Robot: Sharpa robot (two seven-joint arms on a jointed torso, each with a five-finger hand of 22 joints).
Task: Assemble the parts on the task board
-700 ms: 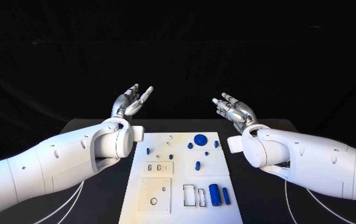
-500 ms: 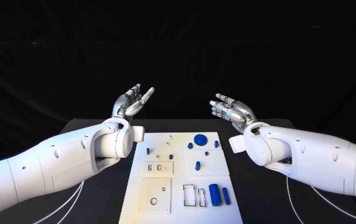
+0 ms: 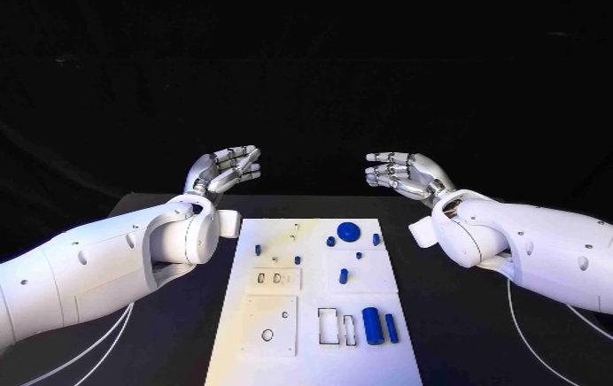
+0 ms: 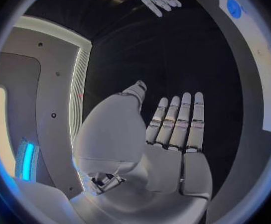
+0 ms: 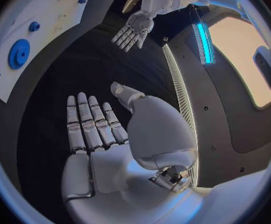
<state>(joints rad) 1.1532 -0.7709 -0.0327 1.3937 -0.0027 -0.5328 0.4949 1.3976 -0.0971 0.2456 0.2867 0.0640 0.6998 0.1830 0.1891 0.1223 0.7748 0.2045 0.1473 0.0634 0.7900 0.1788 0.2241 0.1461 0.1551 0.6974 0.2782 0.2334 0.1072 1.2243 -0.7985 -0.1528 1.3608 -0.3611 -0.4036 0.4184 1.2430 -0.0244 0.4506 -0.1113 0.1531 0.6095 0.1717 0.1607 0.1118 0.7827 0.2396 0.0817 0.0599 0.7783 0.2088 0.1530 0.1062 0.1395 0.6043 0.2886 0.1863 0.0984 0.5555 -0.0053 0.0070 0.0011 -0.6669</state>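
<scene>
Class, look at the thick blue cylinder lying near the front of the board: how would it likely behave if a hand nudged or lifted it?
The cylinder lies on its round side, so a sideways nudge would probably roll it. It looks rigid and smooth, perhaps slippery to pinch. Being small, it is likely light.

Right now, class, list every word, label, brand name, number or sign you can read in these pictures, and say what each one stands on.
None: no text can be read in any view.
The task board carries outlines, slots and blue parts, but no printed letters or numbers that can be made out.
The left hand, the right hand and the white arms show no brand or label.
</scene>
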